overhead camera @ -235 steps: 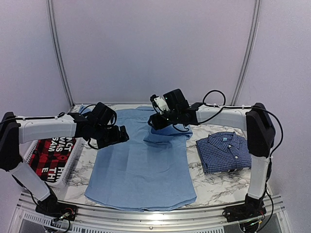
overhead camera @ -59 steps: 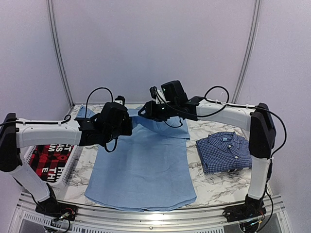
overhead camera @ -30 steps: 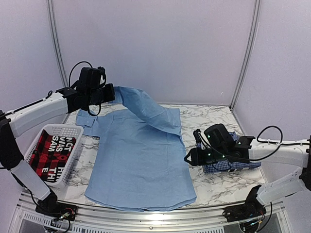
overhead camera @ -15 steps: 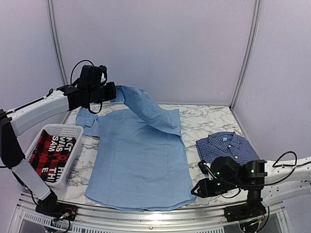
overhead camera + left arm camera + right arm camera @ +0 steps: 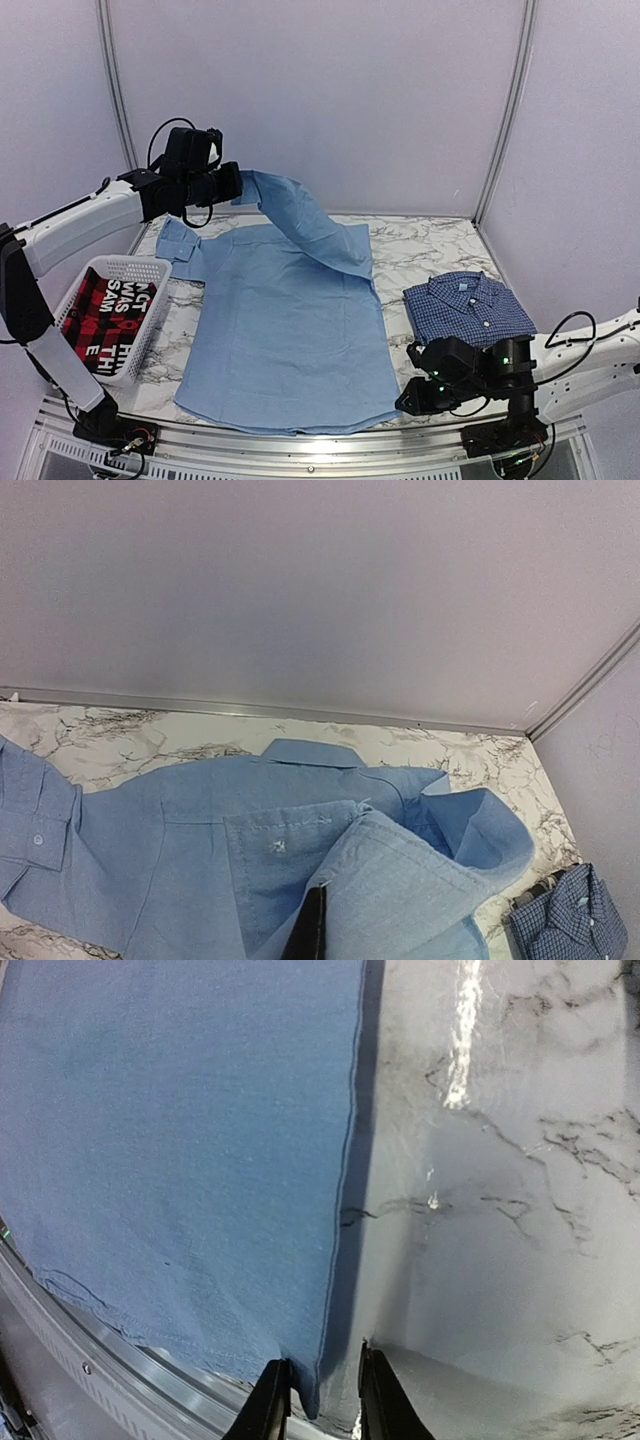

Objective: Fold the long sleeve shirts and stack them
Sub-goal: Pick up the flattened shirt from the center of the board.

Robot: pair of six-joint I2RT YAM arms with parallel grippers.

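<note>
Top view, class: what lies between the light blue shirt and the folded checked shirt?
Only a bare strip of marble table separates the light blue shirt from the checked shirt, shown in the top view.

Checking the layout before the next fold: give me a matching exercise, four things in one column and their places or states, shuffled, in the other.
Things
1. blue shirt
2. checked shirt
3. basket
4. left tool

Places or states
A. folded, on the right of the table
B. raised, shut on the blue shirt
C. at the left edge, holding a red-and-black garment
D. spread flat, one part lifted

Pairs: 1-D, 2-A, 3-C, 4-B
</note>
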